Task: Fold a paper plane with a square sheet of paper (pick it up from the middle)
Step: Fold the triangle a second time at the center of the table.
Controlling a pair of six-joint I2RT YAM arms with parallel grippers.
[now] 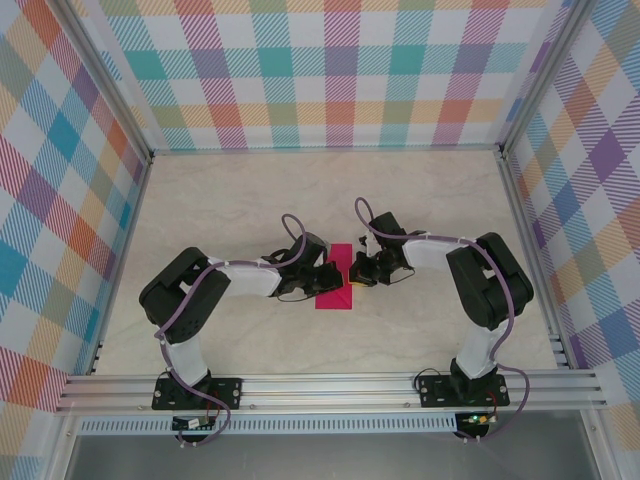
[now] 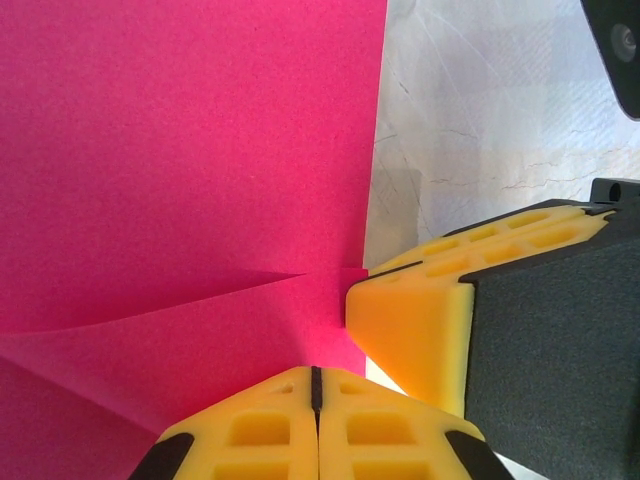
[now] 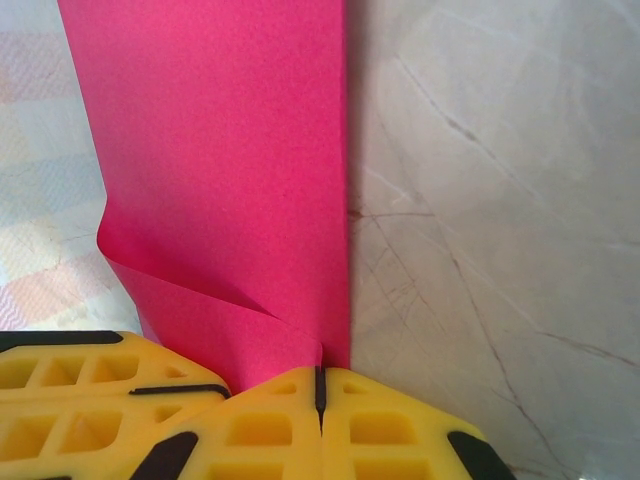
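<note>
Nearest the lens in the left wrist view, the left gripper [image 2: 316, 410] is found fully closed, its two yellow fingertips [image 2: 340, 400] pressed together so that only a hairline seam is left between them. The square sheet of paper [image 2: 190, 150] is seen running down into that seam, and it appears to be nipped there rather than merely touched. The right gripper [image 3: 318, 405] is found in the same condition: pads together, with the straight edge of the sheet entering the seam.

The sheet is located at the middle of the table [image 3: 500, 200], between the two grippers, which are set nose to nose from either side. It is not flat. One crease is observed running across to the pinch point, one edge is curled near the fingers, and a shadow is cast on the marbled surface beside the sheet, so part of it is judged to be raised.

The shared grip at one spot is judged deliberate. The task calls for a pick-up from the middle, and thin paper held centrally from both sides is less likely to sag or twist while a fold is set. Folding is judged to be at an early stage, as no pointed dart outline is observed.

Beyond the table, checked walls [image 1: 340, 70] enclose the cell on three sides.
</note>
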